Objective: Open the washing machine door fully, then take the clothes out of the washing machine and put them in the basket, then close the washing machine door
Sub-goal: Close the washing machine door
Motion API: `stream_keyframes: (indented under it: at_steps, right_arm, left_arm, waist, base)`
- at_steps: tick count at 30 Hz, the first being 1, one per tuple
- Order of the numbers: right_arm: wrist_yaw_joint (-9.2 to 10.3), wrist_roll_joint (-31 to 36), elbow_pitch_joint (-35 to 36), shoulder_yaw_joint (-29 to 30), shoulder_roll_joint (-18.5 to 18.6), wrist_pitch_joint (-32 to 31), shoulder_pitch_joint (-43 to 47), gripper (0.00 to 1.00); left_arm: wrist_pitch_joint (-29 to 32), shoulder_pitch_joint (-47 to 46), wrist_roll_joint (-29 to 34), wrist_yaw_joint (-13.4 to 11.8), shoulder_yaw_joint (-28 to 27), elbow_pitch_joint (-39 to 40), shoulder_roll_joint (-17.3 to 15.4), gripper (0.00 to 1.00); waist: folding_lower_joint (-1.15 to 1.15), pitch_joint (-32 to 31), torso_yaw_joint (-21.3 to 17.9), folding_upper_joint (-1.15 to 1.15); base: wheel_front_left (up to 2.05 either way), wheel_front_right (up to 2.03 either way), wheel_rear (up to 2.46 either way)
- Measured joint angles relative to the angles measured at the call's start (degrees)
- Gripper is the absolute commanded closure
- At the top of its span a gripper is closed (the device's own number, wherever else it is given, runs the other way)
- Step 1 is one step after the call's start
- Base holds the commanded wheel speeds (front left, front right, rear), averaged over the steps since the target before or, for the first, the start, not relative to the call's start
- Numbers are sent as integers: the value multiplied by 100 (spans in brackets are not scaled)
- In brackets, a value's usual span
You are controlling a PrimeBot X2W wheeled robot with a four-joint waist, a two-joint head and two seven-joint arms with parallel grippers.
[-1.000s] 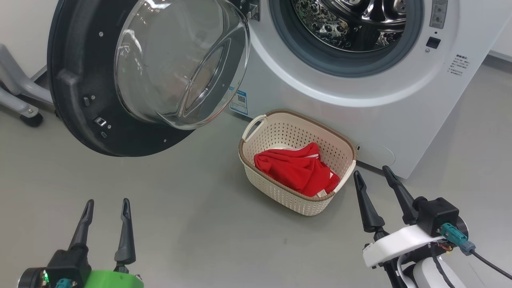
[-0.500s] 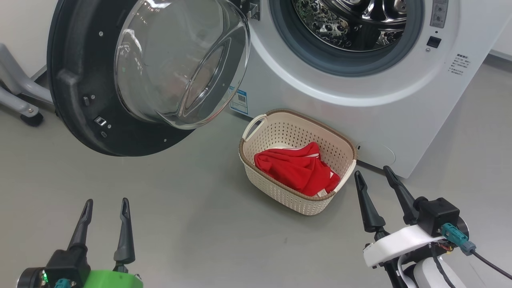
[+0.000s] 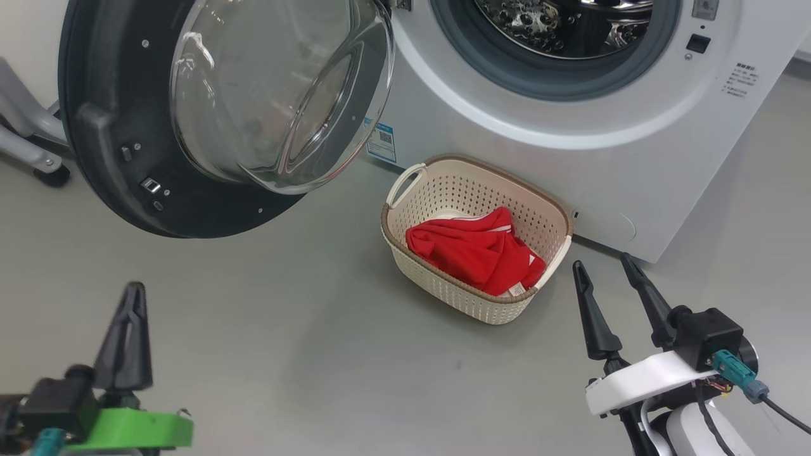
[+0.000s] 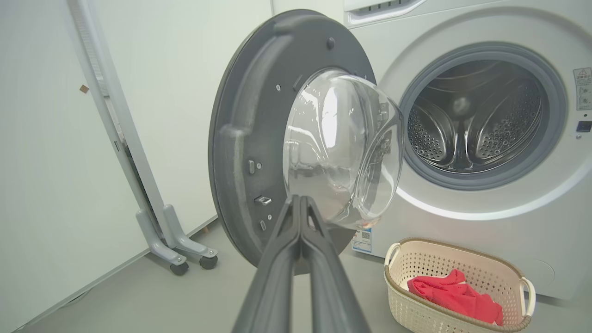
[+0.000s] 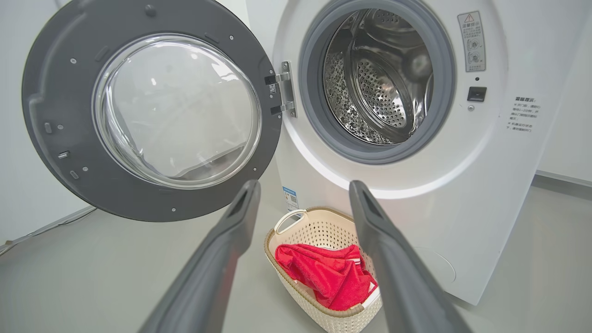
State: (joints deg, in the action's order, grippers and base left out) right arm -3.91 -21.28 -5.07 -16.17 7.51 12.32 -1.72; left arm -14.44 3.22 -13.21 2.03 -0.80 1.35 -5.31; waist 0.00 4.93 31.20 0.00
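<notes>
The washing machine [image 3: 570, 158] stands with its door [image 3: 127, 190] swung wide open to the left, glass bowl [image 3: 272, 95] facing me. Its steel drum [image 5: 379, 78] looks bare inside. The red clothes [image 3: 475, 253] lie in the cream basket [image 3: 469, 297] on the floor in front of the machine. My left gripper [image 3: 131, 291] is shut with nothing in it, low at the left and well short of the door; in the left wrist view its fingers [image 4: 300, 240] press together. My right gripper [image 3: 605, 265] is open, just right of the basket.
A grey wheeled stand [image 4: 171, 240] sits by the wall left of the door. Grey floor [image 3: 304, 329] stretches between my grippers and the basket. The machine's blue label [image 3: 381, 142] shows low beside the door.
My left gripper has shut its fingers. The head view has shifted a little, so the machine and basket sit higher in it.
</notes>
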Motion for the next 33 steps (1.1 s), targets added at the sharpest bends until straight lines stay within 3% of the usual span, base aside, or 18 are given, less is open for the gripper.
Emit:
stream_keyframes:
  at_steps: [13, 25, 33]
  right_arm:
    - [53, 181, 506, 36, 294, -276, 34, 0]
    - [52, 283, 803, 24, 445, -498, -163, 0]
    - [47, 285, 882, 40, 535, -604, -259, 0]
  left_arm:
    - [304, -1405, -751, 138, -1404, 275, -1146, 100]
    - [1117, -2706, -2209, 178, -2595, -822, -1735, 100]
    - [2001, -3404, -3338, -359, -3361, -2252, -1647, 100]
  waist:
    - [0, 624, -65, 0]
    - [0, 1141, -295, 0]
    - [0, 1403, -549, 0]
  base:
    - [0, 0, 0]
    - [0, 0, 0]
    - [0, 0, 0]
